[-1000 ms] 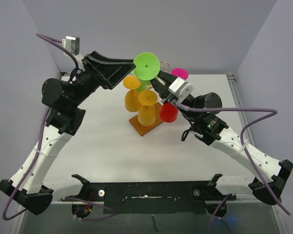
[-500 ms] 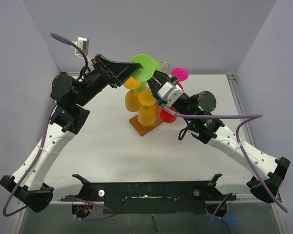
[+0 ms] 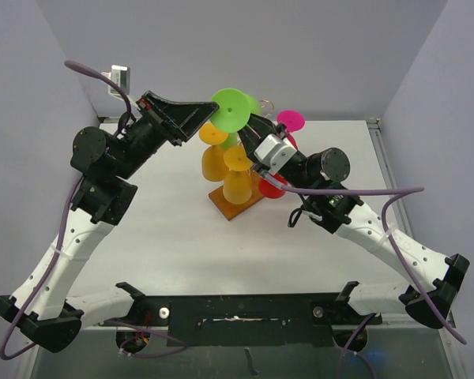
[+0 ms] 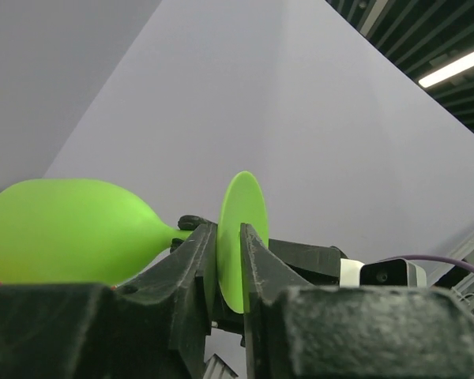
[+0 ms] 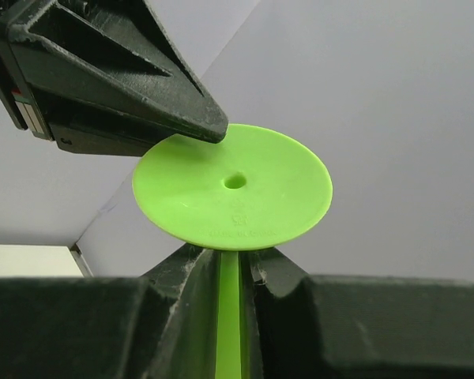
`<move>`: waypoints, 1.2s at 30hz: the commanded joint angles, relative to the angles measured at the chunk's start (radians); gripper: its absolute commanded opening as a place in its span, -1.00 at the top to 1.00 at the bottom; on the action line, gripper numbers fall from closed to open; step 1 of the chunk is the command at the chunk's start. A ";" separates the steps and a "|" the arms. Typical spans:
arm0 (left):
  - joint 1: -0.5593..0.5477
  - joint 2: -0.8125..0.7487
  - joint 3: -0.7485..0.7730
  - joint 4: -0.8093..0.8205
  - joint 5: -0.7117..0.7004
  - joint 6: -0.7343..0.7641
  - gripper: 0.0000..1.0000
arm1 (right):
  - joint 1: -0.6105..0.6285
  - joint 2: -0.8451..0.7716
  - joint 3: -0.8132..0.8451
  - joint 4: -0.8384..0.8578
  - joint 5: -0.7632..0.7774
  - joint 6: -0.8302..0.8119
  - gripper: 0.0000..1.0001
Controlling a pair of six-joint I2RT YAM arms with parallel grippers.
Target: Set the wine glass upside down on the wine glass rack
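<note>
Table: white, flat | centre, slightly far: brown wooden base of wine glass rack sat directly on it, turned askew to the edges | red glass: just right of base, contact with table unclear

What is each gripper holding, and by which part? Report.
Right gripper holds the green wine glass by its stem, under the foot. Left gripper straddles the foot's rim; whether it pinches cannot be told.

Green glass foot-up, stem pinched between right gripper fingers; left gripper tip touches the foot's upper-left rim.
</note>
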 commanded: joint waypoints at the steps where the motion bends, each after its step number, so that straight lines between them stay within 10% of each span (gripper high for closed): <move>1: -0.001 -0.019 0.000 0.005 -0.014 0.016 0.80 | -0.007 -0.017 0.039 0.053 -0.001 -0.017 1.00; 7: -0.002 0.007 0.040 -0.018 0.011 0.017 1.00 | -0.008 -0.018 0.044 0.037 -0.009 -0.017 0.91; 13: 0.001 0.061 0.135 -0.042 0.007 0.065 1.00 | -0.008 -0.071 -0.014 0.066 0.031 0.070 -0.14; 16: 0.012 0.112 0.221 -0.076 -0.002 0.095 1.00 | -0.008 -0.098 -0.028 0.053 0.088 0.110 -0.33; 36: 0.138 0.672 0.753 -0.084 0.084 0.036 1.00 | -0.003 -0.424 -0.189 -0.198 0.335 0.556 -0.47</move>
